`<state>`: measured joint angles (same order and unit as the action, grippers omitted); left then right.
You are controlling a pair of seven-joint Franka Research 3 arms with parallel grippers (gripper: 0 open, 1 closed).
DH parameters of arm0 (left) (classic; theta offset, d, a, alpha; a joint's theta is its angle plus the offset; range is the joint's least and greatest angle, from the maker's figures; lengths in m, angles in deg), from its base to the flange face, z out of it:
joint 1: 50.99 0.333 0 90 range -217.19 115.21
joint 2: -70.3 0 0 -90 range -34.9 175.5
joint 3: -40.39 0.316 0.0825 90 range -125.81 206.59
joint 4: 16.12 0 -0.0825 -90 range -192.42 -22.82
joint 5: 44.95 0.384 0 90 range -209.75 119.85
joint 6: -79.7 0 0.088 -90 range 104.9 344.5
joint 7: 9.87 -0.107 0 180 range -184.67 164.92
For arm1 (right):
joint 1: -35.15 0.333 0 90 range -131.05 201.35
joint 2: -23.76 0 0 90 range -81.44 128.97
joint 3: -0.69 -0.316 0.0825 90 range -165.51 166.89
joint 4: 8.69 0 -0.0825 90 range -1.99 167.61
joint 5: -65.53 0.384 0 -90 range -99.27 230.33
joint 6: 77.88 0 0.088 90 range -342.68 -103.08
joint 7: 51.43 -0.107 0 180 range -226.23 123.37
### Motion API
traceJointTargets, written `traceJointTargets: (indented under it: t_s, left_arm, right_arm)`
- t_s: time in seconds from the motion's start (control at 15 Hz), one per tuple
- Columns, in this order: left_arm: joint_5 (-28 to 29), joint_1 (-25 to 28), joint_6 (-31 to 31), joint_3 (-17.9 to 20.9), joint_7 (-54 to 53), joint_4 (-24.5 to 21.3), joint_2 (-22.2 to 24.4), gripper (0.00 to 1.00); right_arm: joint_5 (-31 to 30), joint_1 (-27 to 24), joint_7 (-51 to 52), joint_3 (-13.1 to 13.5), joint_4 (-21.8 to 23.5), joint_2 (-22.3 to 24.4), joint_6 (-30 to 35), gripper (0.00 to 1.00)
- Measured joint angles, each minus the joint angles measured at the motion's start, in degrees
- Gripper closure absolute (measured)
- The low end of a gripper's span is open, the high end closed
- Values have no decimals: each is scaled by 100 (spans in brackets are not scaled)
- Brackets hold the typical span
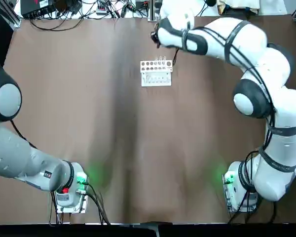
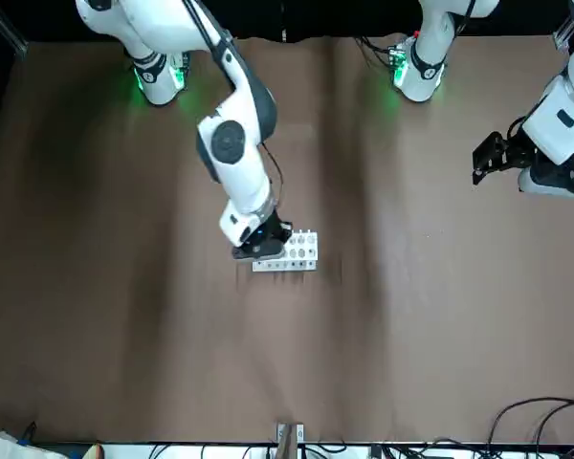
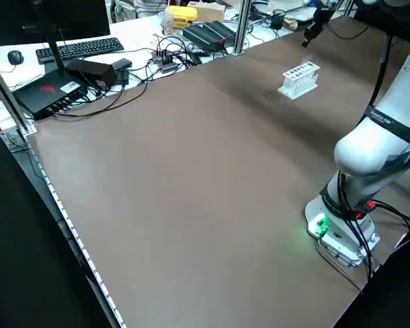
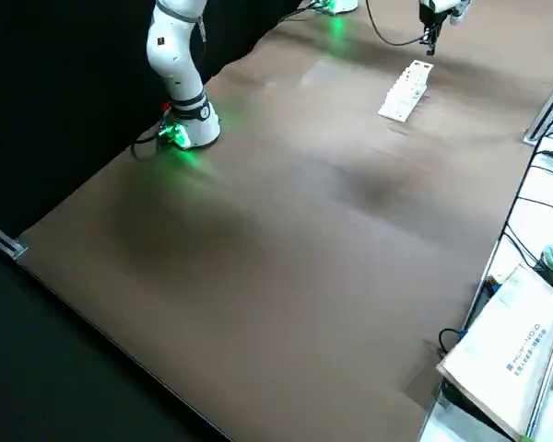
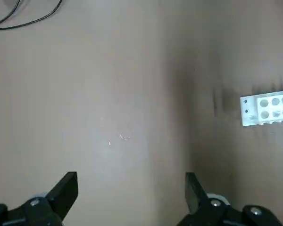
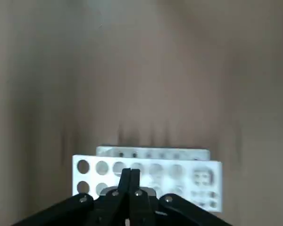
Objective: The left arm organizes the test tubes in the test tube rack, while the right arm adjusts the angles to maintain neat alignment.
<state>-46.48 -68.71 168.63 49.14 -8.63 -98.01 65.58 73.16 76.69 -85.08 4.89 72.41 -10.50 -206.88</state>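
Observation:
The white test tube rack (image 1: 156,73) stands at the far middle of the brown table (image 1: 138,148). Faint clear test tubes (image 1: 161,60) rise from its back row. My right gripper (image 2: 254,251) hangs just above the rack (image 2: 289,251), at the end nearer the right arm. In the right wrist view its fingers (image 6: 130,178) are pressed together over the rack's holes (image 6: 146,172), and I see nothing between them. My left gripper (image 2: 484,163) hovers far off at the table's left side. It is open over bare table (image 5: 131,188), with the rack's end (image 5: 268,108) at the edge of that view.
Cables, a keyboard and electronics (image 3: 82,65) lie beyond the table's far edge. A white box (image 4: 511,354) sits off the far edge too. The arm bases (image 1: 71,190) (image 1: 239,190) stand at the near edge, with wide bare table between them and the rack.

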Motion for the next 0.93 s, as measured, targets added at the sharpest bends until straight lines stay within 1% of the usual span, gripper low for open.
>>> traceJointTargets:
  t_s: [0.07,0.33,0.67,0.8,0.93]
  left_arm:
    - [0,0,-93,0,-14,0,26,0]
    - [0,2,-216,0,-16,0,81,0]
    - [0,13,-221,3,-16,-4,84,0]
    - [0,21,-222,8,-16,-5,84,0]
    - [1,29,-222,13,-18,-7,84,0]
  right_arm:
    - [0,-262,63,16,-69,280,534,99]
    - [1,-906,870,20,-104,1044,1716,99]
    - [-2,-1852,2292,37,-105,1838,3146,99]
    - [-2,-2257,2928,41,-102,2146,3859,97]
    - [-2,-2555,3228,42,-43,2421,4232,96]
